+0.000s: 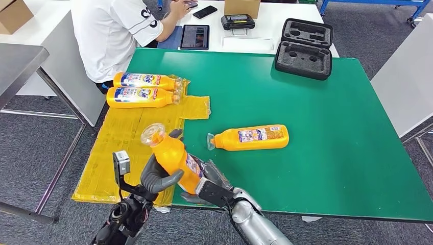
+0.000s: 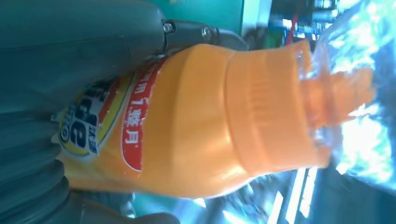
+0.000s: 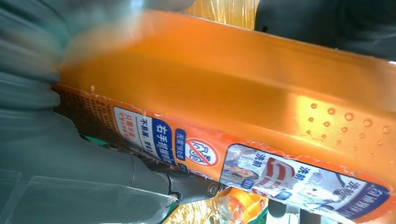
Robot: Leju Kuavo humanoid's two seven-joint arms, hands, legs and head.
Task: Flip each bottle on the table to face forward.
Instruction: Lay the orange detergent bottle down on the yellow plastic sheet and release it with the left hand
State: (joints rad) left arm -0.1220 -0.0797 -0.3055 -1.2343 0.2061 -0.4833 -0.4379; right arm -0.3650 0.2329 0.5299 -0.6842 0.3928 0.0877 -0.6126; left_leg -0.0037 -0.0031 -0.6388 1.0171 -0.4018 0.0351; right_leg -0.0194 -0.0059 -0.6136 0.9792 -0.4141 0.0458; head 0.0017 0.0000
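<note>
Head view, looking down on a green table (image 1: 316, 153): the robot's right hand holds one orange plastic bottle with a clear cap (image 1: 171, 155) above the table's near left corner. The bottle is lifted and tilted, cap end pointing up and away from the robot. The left hand (image 1: 159, 176) has its thick grey thumb and fingers open around the bottle's middle from the left. The right hand (image 1: 214, 178) grips the bottle's lower end from the right.

In the left wrist view, the same bottle (image 2: 196, 126) shows its orange shoulder, clear cap and part of a red and yellow label, with the left hand (image 2: 70, 56) open around it. In the right wrist view, the bottle's (image 3: 233, 112) printed back label shows, held by the right hand (image 3: 51, 116).

A second orange bottle (image 1: 250, 138) lies on its side near the table's middle, cap pointing left. Two more orange bottles (image 1: 143, 89) lie side by side on a yellow plastic sheet (image 1: 122, 138) at the table's left edge.

A person in a white shirt (image 1: 110, 35) sits at the far left corner, beside a tablet.
</note>
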